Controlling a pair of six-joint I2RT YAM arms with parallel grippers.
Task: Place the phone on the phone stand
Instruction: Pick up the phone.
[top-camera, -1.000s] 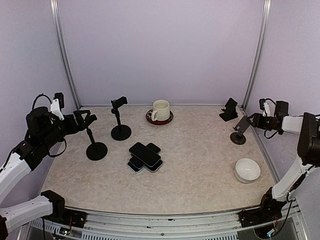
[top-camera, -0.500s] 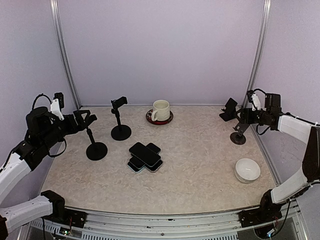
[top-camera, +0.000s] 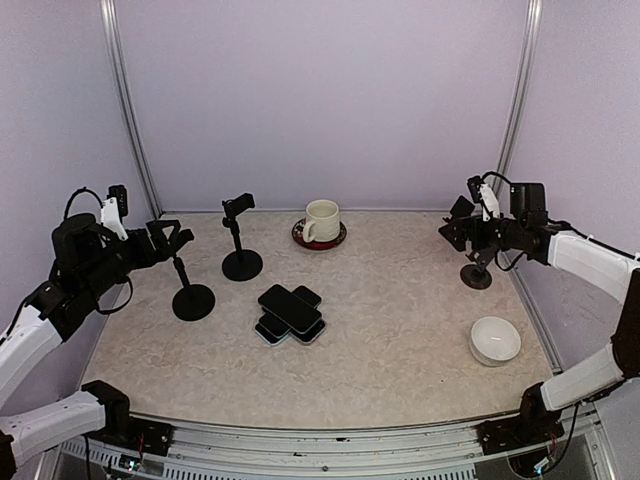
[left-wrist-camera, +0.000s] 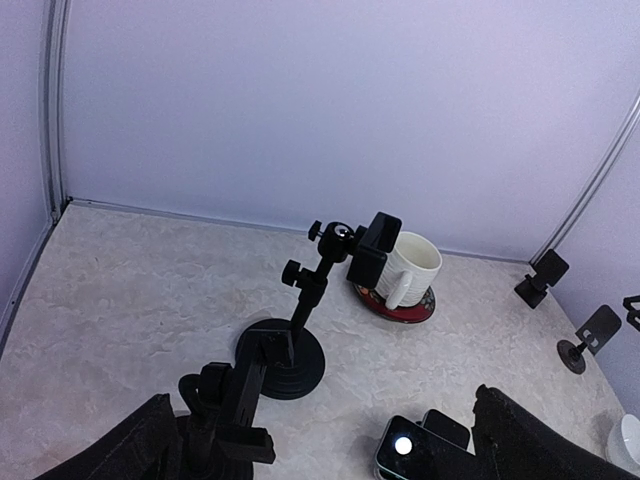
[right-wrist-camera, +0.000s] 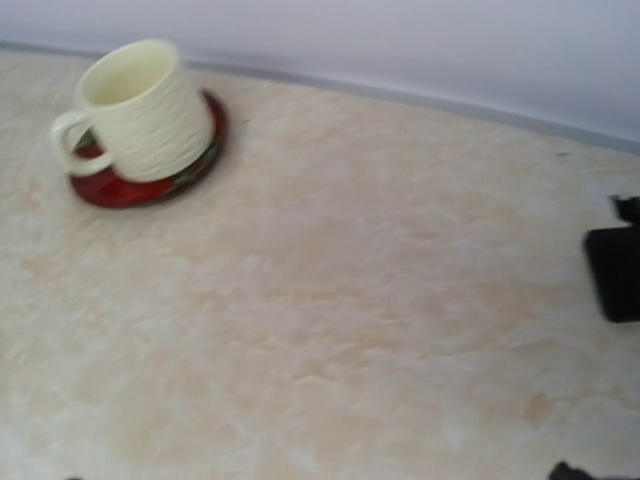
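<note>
Several dark phones (top-camera: 290, 312) lie stacked crosswise mid-table, also low in the left wrist view as phones (left-wrist-camera: 432, 452). Two tall black phone stands rise at the left: one (top-camera: 192, 298) close to my left gripper (top-camera: 168, 238), the other (top-camera: 241, 262) behind it. My left gripper (left-wrist-camera: 330, 470) is open and empty, with the near stand (left-wrist-camera: 232, 415) between its fingers (left-wrist-camera: 130, 455). Two small stands are at the back right, one (top-camera: 477, 276) on a round base and one (top-camera: 461, 208) by the wall. My right gripper (top-camera: 456, 232) hovers open over them, holding nothing.
A cream mug (top-camera: 321, 220) on a red saucer (top-camera: 300, 238) stands at the back centre; the right wrist view shows the mug (right-wrist-camera: 140, 105). A white bowl (top-camera: 495, 340) sits near the right edge. Walls and metal rails close in three sides.
My right arm has swung from the right wall leftward over the small stands, and its jaws have opened. The left arm and the phones have not moved.
</note>
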